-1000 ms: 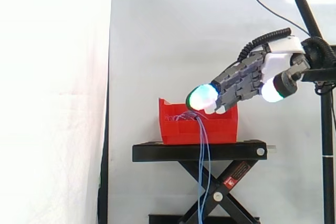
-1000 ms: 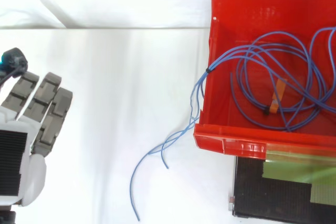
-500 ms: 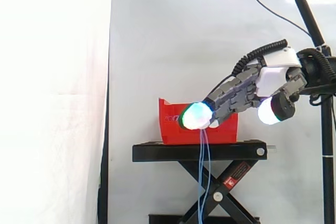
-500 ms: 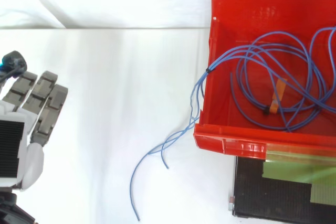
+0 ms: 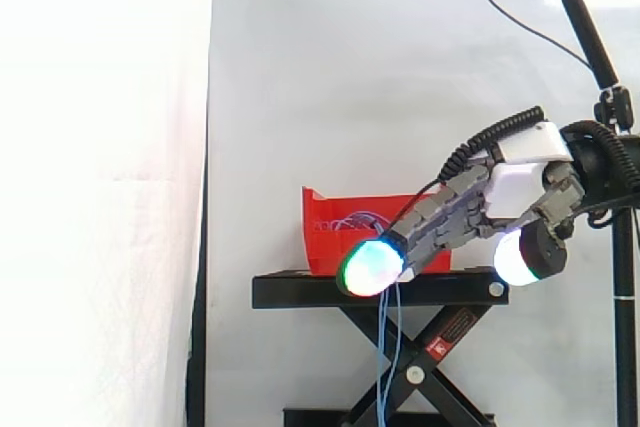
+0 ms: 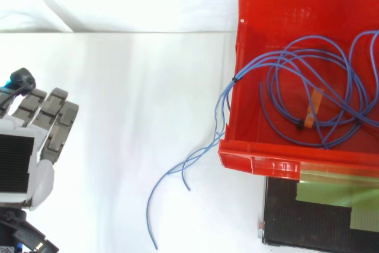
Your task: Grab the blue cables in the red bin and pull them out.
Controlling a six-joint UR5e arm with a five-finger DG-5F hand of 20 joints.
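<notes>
Several blue cables [image 6: 246,69] coil in the red bin [image 6: 254,161], ends spilling over its rim. Hand [image 6: 18,164] hovers well apart, fingers [image 6: 56,128] straight, empty.

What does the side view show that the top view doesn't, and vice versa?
Side view: the black scissor stand's crossed legs beneath the red plastic bin, and the thin blue cables hanging past them. Top view: the cables coiled on the bin's floor, with an orange tape strip. Shared: the bin, cables over its wall, and the hand, fingers straight.
</notes>
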